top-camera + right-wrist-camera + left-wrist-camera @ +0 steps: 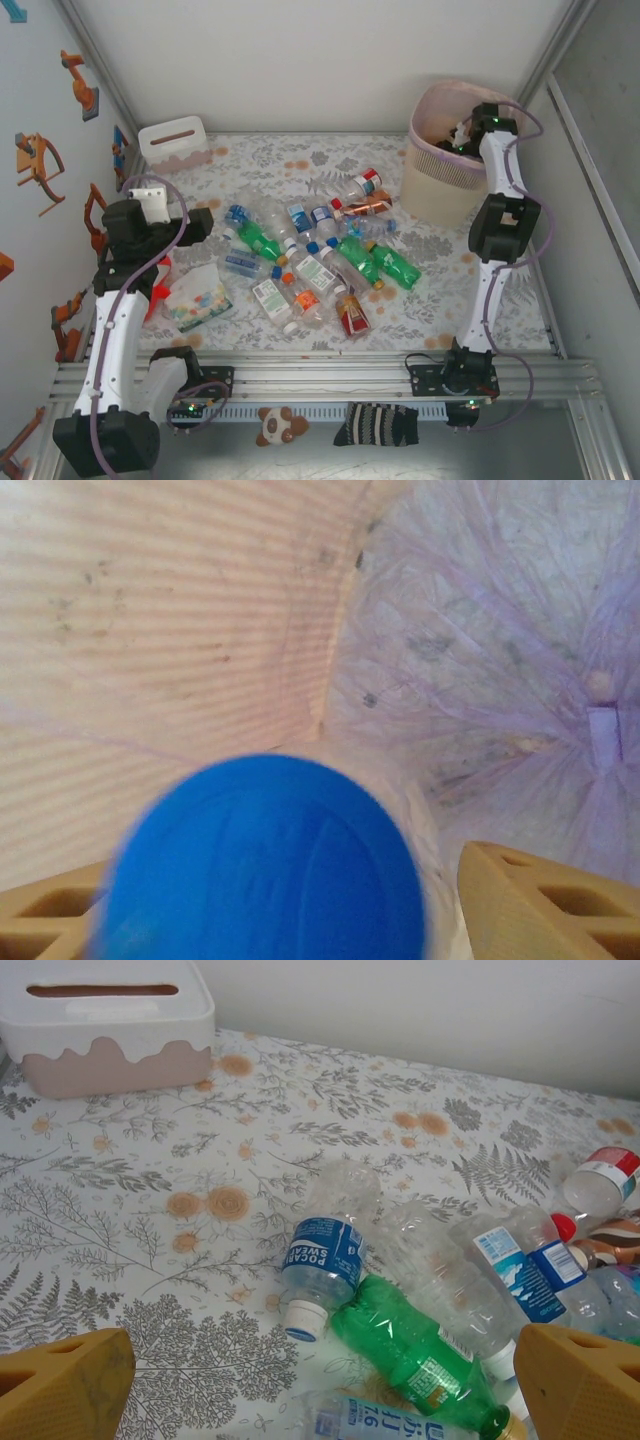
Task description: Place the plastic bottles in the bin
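Bottle drop in progress: the right hand is reaching into the bin, a blue-capped bottle pointing cap-up between its parted fingers with the liner directly beneath. Whether it is gripping cannot be told. Wide open and empty, the left hand is hovering nearer the remaining bottles, which are lying just ahead and rightward on the bench.

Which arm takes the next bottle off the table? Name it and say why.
Left, probably. The left gripper is open over the table with a green bottle and a blue-labelled bottle just ahead. The right gripper is down in the bin, a blue-capped bottle between its fingers.
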You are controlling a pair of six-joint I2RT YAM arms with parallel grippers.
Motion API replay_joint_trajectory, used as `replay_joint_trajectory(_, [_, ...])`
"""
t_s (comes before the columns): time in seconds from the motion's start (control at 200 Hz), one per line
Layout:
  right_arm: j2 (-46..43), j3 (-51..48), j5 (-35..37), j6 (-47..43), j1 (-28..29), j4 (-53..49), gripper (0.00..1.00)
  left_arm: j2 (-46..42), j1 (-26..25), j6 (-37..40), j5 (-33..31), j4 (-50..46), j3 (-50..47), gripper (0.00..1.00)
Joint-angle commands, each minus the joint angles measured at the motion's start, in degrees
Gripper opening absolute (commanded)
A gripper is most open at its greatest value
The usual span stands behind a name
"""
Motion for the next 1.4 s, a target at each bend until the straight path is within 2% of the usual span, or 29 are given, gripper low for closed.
replay_joint_trajectory(0.0, [-4.97,0.63,-0.15,-0.68,-0.16,-1.96,0.77,0.34,0.15,0.79,1.01,-0.83,0.69,0.98])
replay_joint_trajectory(0.14, [-6.91,2.79,1.37,-0.44,-0.15,-3.05,0.81,1.54,0.16,0.85,2.90,-1.12,1.29,1.00])
replay_joint_trajectory(0.361, [-11.66,4.99,4.02,-0.32,-0.16,-4.55,0.82,4.81,-0.16,-0.26,5.15,-2.54,2.88,0.95])
replay_joint_trajectory(0.711, [-22.48,5.22,10.13,-0.71,-0.17,-5.39,0.81,14.55,-2.98,-2.15,3.16,-7.86,7.71,0.89])
replay_joint_trajectory(0.956, [-32.64,-1.14,9.75,0.08,-0.16,-3.14,0.79,24.67,-7.14,-2.76,0.47,-12.01,13.31,0.89])
replay_joint_trajectory(1.222, [-42.99,-10.53,9.44,0.76,-0.20,-0.35,0.79,39.27,-10.64,1.50,-7.30,-19.00,23.81,0.78])
replay_joint_trajectory(1.397, [-46.53,-14.68,9.58,0.65,-0.16,0.31,0.79,48.11,-10.93,4.09,-7.00,-20.42,30.93,0.77])
